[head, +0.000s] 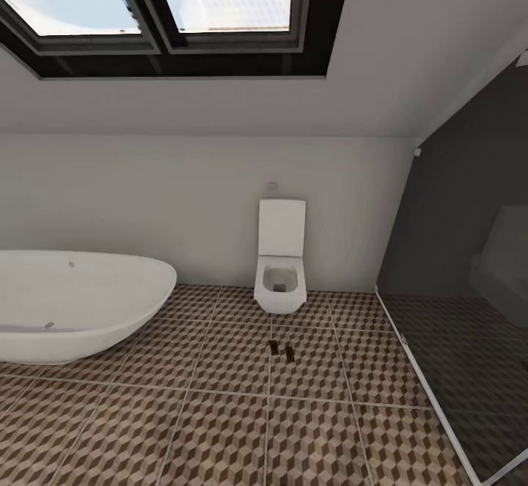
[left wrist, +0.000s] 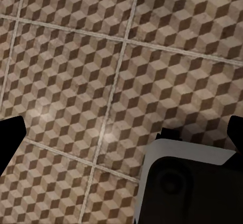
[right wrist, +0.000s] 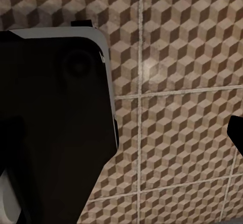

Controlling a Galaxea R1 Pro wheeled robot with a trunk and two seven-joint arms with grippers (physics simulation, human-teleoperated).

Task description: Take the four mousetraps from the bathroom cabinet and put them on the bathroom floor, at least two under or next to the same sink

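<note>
Two mousetraps, small and dark brown, lie side by side on the bathroom floor in front of the toilet, one just left of the other. The cabinet and the sink are out of view. My left gripper hangs open over bare patterned tiles, its black fingertips at the picture's two sides and nothing between them. My right gripper also looks open over the tiles. One of its fingertips shows at the edge, and the other is lost against my dark body.
A white freestanding bathtub stands at the left. A wall-hung white toilet is at the middle of the far wall. A dark glass shower screen closes off the right side. A skylight sits in the sloped ceiling.
</note>
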